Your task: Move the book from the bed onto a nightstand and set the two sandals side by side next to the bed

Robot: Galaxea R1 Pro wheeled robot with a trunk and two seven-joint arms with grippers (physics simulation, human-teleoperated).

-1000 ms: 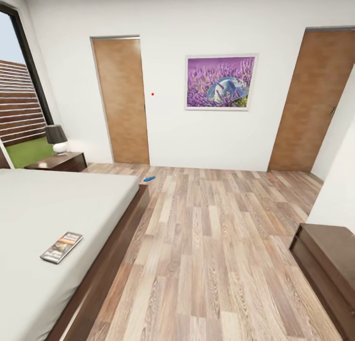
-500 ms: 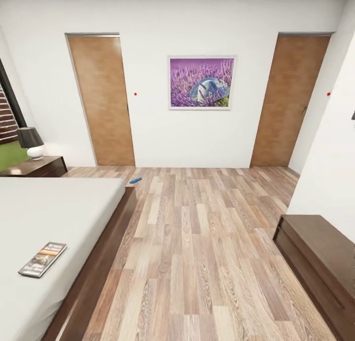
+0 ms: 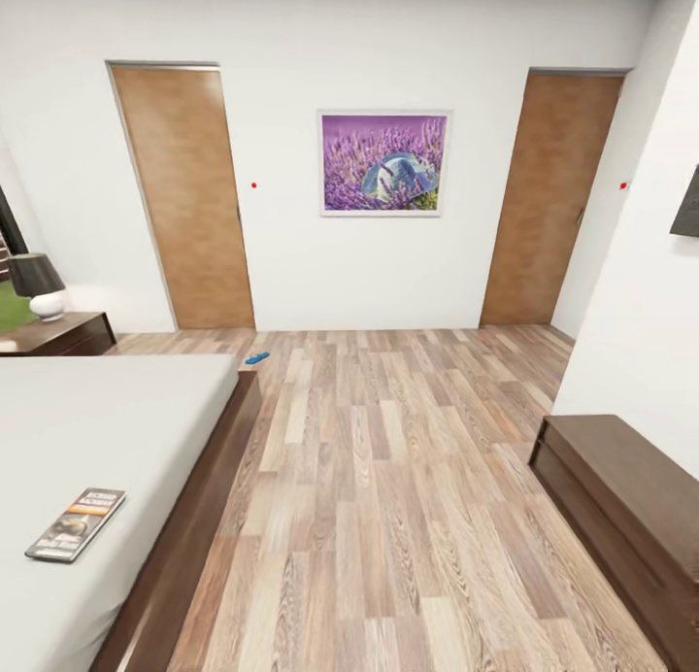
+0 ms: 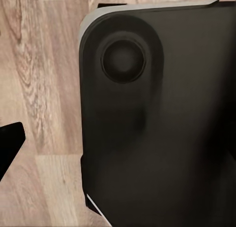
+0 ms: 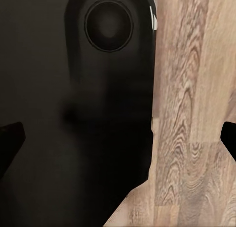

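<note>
The book [image 3: 76, 524], a thin paperback with an orange band, lies flat on the light-grey bed [image 3: 107, 420] near its right edge, at the head view's lower left. One blue sandal [image 3: 257, 358] rests on the wood floor just beyond the bed frame's far corner. A dark nightstand [image 3: 60, 334] stands at the far left, past the mattress. In the left wrist view my left gripper [image 4: 118, 143] hangs over floor planks, one dark fingertip [image 4: 10, 143] showing at the frame edge. My right gripper [image 5: 118, 138] is open, fingertips wide apart, nothing between them.
A lamp [image 3: 37, 285] stands on the nightstand. A long low dark bench [image 3: 621, 497] runs along the right wall. Two brown doors [image 3: 184, 196] [image 3: 544, 196] flank a lavender picture [image 3: 382, 162] on the far wall. Wood floor [image 3: 388, 478] stretches between bed and bench. A black robot part fills much of both wrist views.
The head camera has turned right: the window has slid mostly out of view and the bench and right wall show more. Book and sandal lie where they were.
</note>
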